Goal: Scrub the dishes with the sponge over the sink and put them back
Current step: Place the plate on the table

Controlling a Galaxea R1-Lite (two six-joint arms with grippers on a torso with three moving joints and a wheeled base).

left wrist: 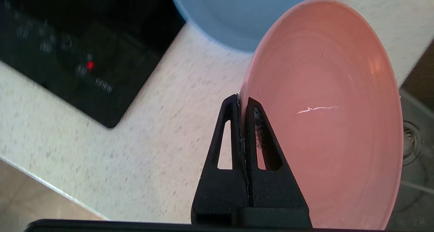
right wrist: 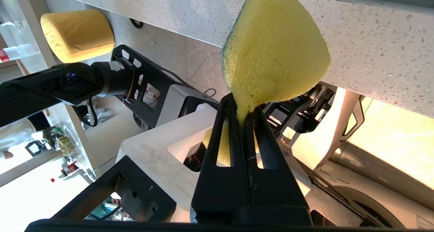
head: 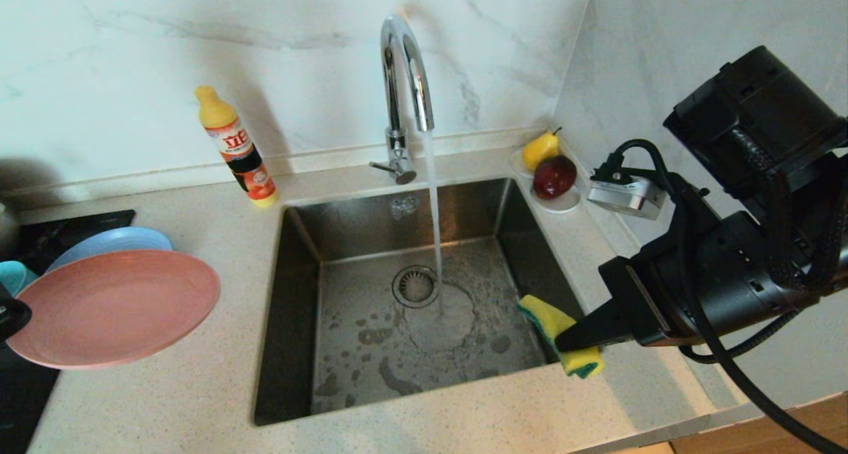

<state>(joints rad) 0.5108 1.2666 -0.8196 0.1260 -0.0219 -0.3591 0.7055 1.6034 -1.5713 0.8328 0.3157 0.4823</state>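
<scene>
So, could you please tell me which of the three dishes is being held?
The pink plate, clamped at its rim; the grey-blue plate and teal bowl sit behind.

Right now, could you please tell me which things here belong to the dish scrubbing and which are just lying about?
For the job:
- pink plate, held by the left gripper
- sponge, held by the right gripper
- blue plate
- teal bowl
- sink

Lying about:
- soap bottle
- pear
- apple
- stovetop
</scene>
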